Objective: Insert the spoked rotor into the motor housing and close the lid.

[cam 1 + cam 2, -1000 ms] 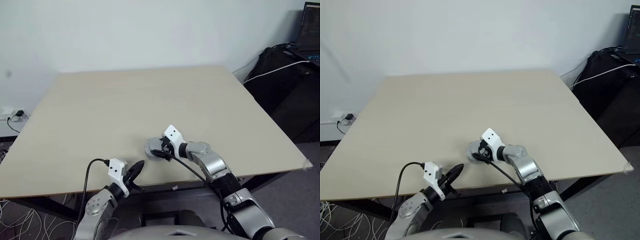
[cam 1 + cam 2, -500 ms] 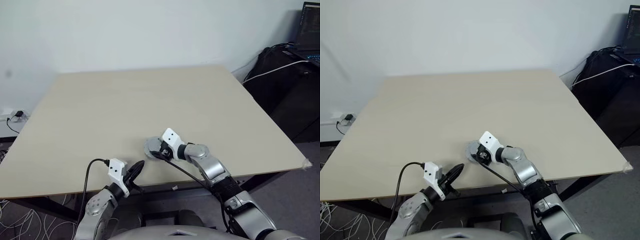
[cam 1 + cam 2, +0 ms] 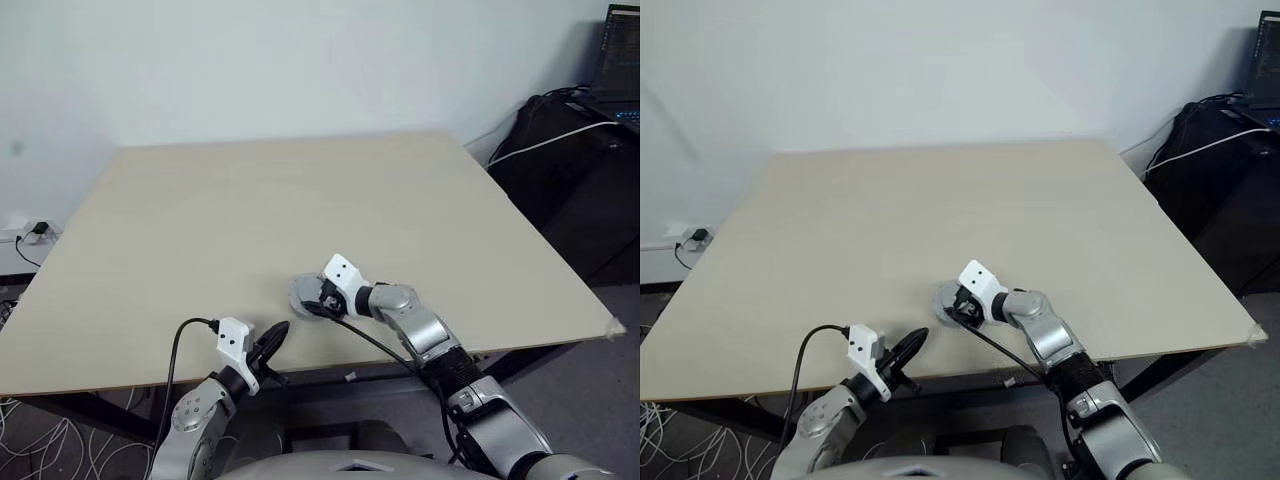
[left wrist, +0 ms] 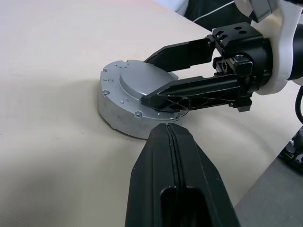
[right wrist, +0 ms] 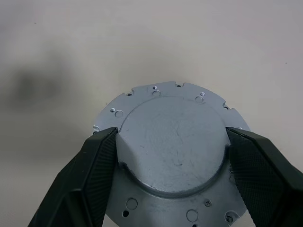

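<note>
The lid, a thick silver-grey disc, lies smooth face up with its raised round centre on top, near the table's front edge. My right gripper reaches over it from the right. Its two black fingers press on opposite sides of the raised centre, so it is shut on the lid. My left gripper is shut and holds nothing. It hovers just short of the lid, at the table's front edge. The spoked rotor and the motor housing are hidden from view.
The pale wooden table stretches bare behind the lid. Dark bags and a white cable sit off the table's right side. Loose cables lie on the floor at the left.
My right wrist has rolled a little while staying at the lid. The lid and my left gripper are where they were.
</note>
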Controlling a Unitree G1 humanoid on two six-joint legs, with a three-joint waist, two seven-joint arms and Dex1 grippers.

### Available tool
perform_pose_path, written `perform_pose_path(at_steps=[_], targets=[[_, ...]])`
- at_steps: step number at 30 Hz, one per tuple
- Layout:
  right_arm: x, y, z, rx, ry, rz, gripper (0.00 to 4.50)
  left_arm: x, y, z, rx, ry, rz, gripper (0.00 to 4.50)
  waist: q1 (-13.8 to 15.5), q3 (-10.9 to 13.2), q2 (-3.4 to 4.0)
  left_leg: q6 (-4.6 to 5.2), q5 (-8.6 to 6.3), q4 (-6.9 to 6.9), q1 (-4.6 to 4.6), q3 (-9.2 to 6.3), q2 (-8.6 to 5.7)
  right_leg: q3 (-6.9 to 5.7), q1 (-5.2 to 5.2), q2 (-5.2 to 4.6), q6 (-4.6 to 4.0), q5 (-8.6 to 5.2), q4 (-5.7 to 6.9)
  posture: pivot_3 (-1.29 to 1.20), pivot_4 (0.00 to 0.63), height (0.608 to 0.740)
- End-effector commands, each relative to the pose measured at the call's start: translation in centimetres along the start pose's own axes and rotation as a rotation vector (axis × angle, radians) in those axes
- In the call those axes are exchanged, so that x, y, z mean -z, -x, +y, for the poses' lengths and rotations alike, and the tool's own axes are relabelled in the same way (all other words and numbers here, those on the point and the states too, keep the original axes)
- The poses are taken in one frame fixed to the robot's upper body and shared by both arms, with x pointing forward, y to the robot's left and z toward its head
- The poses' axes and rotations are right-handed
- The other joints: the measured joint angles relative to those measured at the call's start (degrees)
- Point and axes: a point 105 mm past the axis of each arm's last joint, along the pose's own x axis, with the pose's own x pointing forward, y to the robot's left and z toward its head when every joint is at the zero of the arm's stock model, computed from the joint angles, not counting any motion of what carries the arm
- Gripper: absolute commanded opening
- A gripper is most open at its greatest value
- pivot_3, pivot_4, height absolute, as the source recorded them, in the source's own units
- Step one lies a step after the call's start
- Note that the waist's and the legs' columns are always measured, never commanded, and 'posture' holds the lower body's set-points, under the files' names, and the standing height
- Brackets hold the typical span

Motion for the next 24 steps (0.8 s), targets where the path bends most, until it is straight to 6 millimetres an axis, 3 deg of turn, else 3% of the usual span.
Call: perform_pose_path(at_steps=[1,11,18,24], targets=[[4.4,0.6,-0.2,0.021,-0.062,0.174,3.28,-2.2,-0.9,0.8,-0.018,-0.035,-0.039,0.0,0.08,0.0,0.01,0.0,0.0,0.0,0.0,0.0,0.0,0.0,0.0,0.0,0.0,0.0,0.0,0.0,0.0,0.74],[4.1,0.3,0.1,0.014,-0.064,0.164,3.28,-6.0,-2.9,5.5,-0.079,0.018,0.03,0.0,0.06,-0.06,-0.02,0.14,0.09,0.01,0.02,-0.03,-0.03,-0.01,0.03,0.08,0.07,0.05,0.0,0.0,0.0,0.74],[3.8,0.1,0.2,0.015,-0.066,0.153,3.28,-6.9,-5.7,5.7,-0.009,0.137,0.175,0.0,-0.1,-0.07,-0.1,0.18,0.12,0.03,0.17,-0.07,-0.08,0.02,0.22,0.13,0.13,0.09,-0.01,0.0,0.0,0.74],[3.6,0.0,0.4,0.015,-0.068,0.145,3.28,-5.9,-7.1,5.1,0.048,0.233,0.31,0.0,-0.26,-0.05,-0.13,0.17,0.12,-0.03,0.41,-0.14,-0.07,0.02,0.44,0.19,0.13,0.09,-0.03,0.0,0.0,0.74]])
